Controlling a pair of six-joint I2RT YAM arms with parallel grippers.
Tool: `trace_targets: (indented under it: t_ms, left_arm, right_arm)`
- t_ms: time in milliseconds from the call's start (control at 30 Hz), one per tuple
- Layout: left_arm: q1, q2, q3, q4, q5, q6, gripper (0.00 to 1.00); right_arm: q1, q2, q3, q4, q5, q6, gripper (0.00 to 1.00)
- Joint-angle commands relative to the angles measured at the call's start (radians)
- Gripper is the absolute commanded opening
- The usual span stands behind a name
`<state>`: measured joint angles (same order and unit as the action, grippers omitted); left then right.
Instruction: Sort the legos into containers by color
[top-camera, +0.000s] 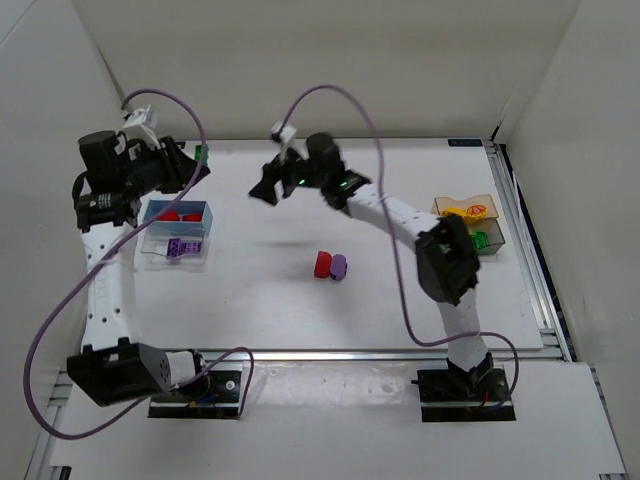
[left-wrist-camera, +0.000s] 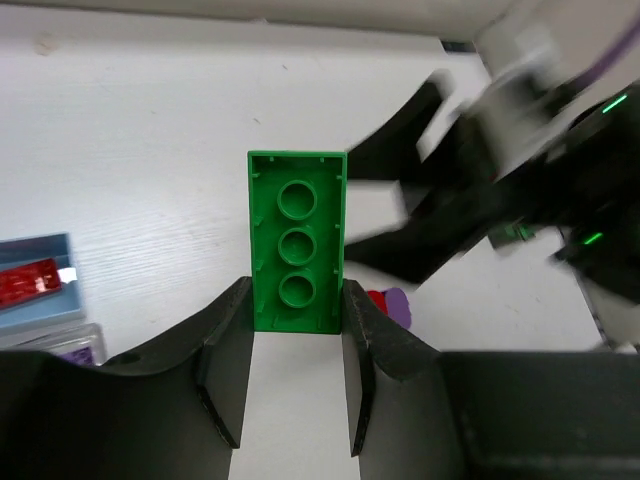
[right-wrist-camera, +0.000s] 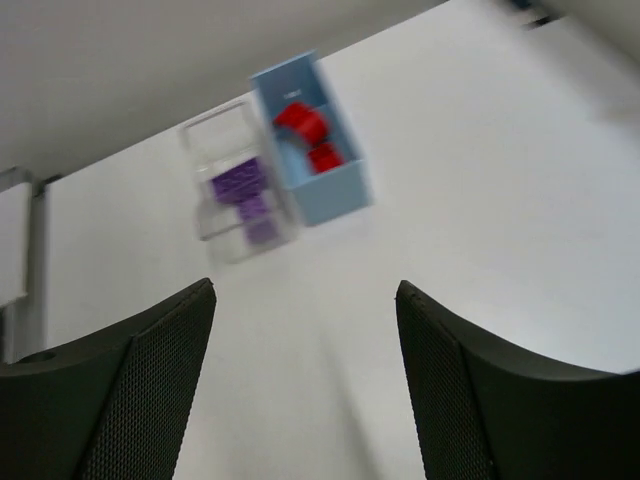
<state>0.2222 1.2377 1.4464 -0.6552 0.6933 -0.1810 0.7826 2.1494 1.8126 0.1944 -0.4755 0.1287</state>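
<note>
Near the bench's far-left corner the left gripper pinches one end of a green rectangular plastic lego brick in its jaws, long axis pointing toward the right gripper, jaws spread and empty; the dark clear box holding green blocks sits at the right edge

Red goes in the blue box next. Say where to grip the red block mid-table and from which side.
Take the red block from above, probably by its near and far faces: the purple piece sits against its right side, leaving no finger gap.
</note>
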Motion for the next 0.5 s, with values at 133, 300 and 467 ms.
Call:
trace_targets:
  t_ms: [133, 300, 467]
  left_arm:
    - [-0.216, 0.239, 0.133, 0.077, 0.106, 0.020, 0.10]
    - [-0.483, 0.458, 0.324, 0.074, 0.077, 0.058, 0.10]
    - [-0.677, 0.805, 0.693, 0.002, 0.078, 0.084, 0.10]
  right_arm:
    - [-0.327, -0.365, -0.061, -0.378, -0.002, -0.283, 0.77]
    - [-0.590, -0.482, -0.027, -0.680, 0.061, -0.388, 0.77]
    - [-0.831, -0.612, -0.061, -0.822, 0.081, -0.368, 0.78]
